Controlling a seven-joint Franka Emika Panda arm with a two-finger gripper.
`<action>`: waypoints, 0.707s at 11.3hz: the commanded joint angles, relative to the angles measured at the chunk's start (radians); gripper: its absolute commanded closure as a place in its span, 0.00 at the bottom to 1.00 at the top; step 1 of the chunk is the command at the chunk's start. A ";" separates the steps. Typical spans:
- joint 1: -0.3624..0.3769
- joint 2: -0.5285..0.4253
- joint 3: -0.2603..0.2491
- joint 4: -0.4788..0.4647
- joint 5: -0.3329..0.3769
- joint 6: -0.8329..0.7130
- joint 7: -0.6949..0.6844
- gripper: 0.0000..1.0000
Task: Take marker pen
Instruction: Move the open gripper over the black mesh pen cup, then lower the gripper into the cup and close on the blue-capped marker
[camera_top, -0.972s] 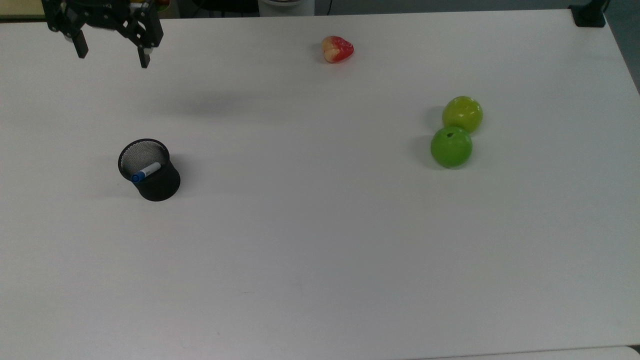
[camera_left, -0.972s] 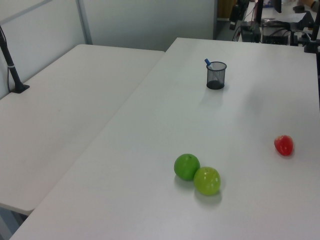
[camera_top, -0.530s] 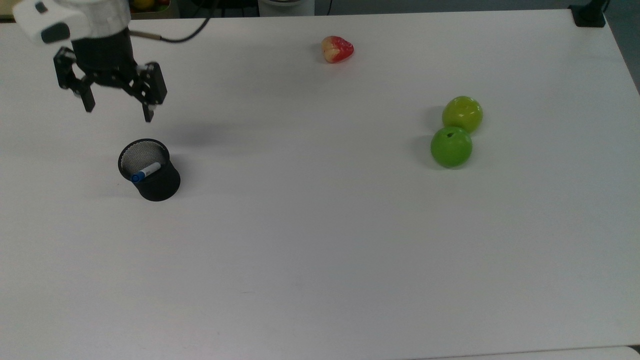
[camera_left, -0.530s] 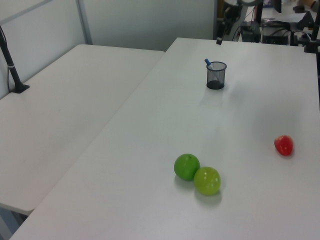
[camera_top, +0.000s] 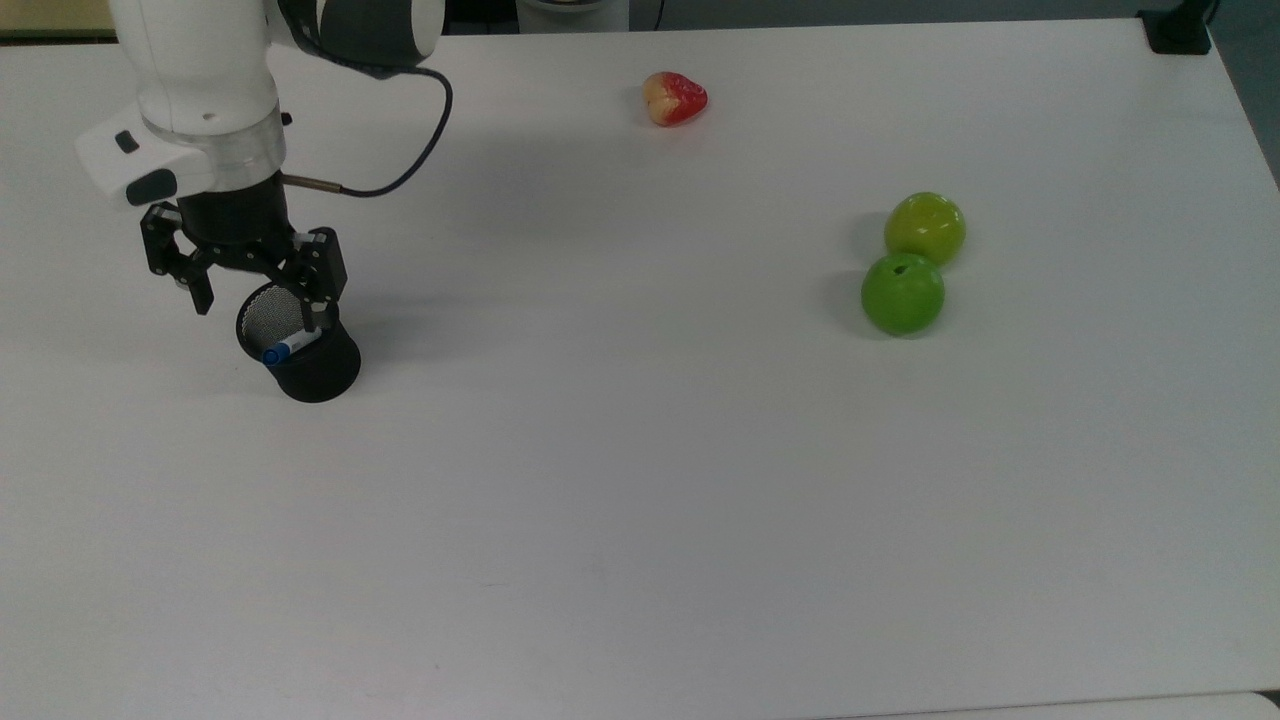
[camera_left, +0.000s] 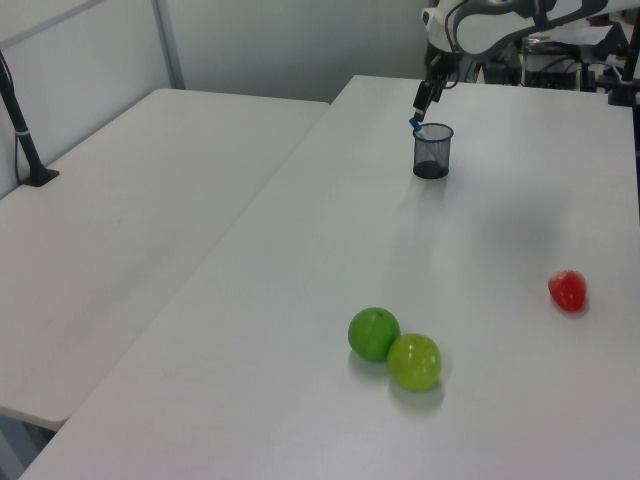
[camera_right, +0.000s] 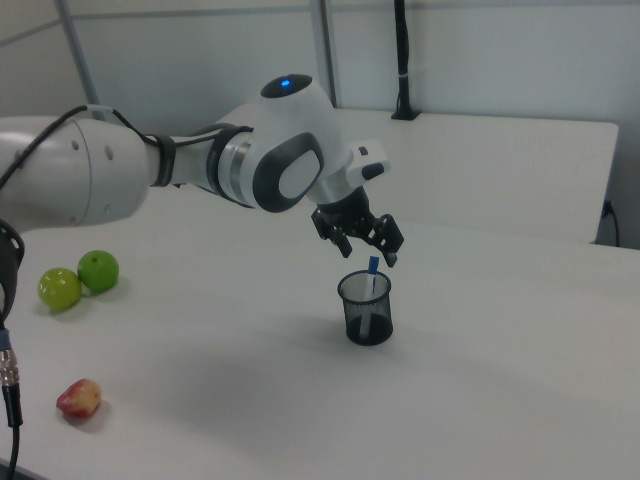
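Observation:
The marker pen (camera_top: 292, 343) is white with a blue cap and leans inside a black mesh cup (camera_top: 312, 368) at the top view's left. In the right view the marker pen (camera_right: 372, 270) pokes its blue end above the cup (camera_right: 366, 310). My gripper (camera_top: 258, 310) hangs open just above the cup's rim, with one finger over the rim and the other outside it. In the right view the gripper (camera_right: 370, 255) straddles the pen's tip without touching it. In the left view the gripper (camera_left: 424, 100) sits just above the cup (camera_left: 432, 152).
Two green apples (camera_top: 925, 228) (camera_top: 902, 293) lie together at the top view's right. A red fruit (camera_top: 675, 98) sits near the far edge. A black clamp (camera_top: 1178, 30) holds the far right corner. A second white table (camera_left: 120, 200) adjoins at the left view's left.
The arm has come down from the table's far edge to just above the cup, and the gripper stayed open. The cup and pen have not moved.

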 joint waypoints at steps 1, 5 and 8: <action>0.007 0.035 0.006 -0.008 0.009 0.094 0.020 0.13; 0.021 0.049 0.009 -0.008 0.007 0.118 0.020 0.51; 0.021 0.051 0.009 -0.008 0.007 0.118 0.020 0.66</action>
